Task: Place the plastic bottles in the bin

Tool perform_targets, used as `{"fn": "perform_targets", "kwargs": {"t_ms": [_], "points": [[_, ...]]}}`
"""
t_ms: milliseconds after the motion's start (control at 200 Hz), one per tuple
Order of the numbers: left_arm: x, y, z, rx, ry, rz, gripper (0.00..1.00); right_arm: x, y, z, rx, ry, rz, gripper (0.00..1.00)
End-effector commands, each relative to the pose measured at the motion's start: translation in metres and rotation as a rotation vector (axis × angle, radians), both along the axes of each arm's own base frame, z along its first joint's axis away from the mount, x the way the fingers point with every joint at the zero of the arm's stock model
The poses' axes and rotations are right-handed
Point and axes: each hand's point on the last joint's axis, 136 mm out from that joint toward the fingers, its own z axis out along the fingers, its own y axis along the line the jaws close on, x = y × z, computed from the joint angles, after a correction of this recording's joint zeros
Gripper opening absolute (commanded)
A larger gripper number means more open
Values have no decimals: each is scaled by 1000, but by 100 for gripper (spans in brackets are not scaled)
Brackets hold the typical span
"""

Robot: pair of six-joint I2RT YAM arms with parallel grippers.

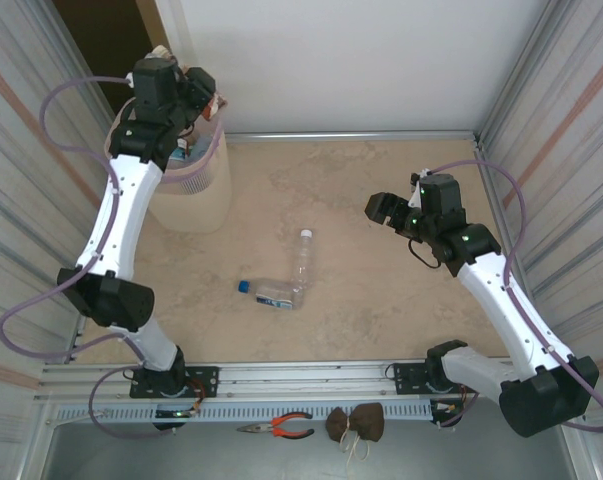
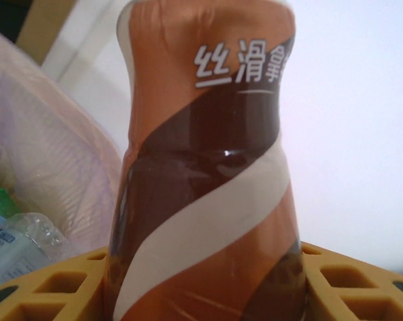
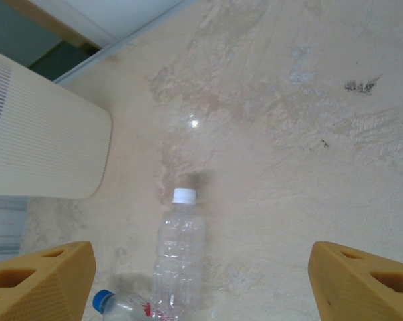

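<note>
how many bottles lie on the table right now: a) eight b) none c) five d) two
d: a white-capped bottle and a blue-capped bottle lie together on the table; the brown-labelled bottle is held in the left hand at the bin.

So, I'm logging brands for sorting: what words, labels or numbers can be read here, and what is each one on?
"丝滑", then a third character partly cut off: white print on the brown, orange and cream wrapped bottle in the left gripper.
Label of the blue-capped clear plastic bottle lying on the table: too small to read.
Blue-and-white label on a clear bottle inside the beige plastic bin: too blurred to read.
</note>
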Motion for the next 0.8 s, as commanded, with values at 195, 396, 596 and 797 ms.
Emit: {"fn": "perform_targets", "kwargs": {"t_ms": [195, 396, 596, 797], "points": [[39, 44, -48, -340, 106, 252, 46, -9, -8, 2, -11, -18, -23, 82], [55, 43, -83, -422, 195, 265, 47, -9, -9, 0, -11, -14, -26, 82], [57, 44, -97, -440, 236, 278, 64, -9, -9, 1, -12, -18, -27, 82], [50, 45, -85, -454, 221, 266, 77, -10, -11, 0, -18, -19, -31, 82]]}}
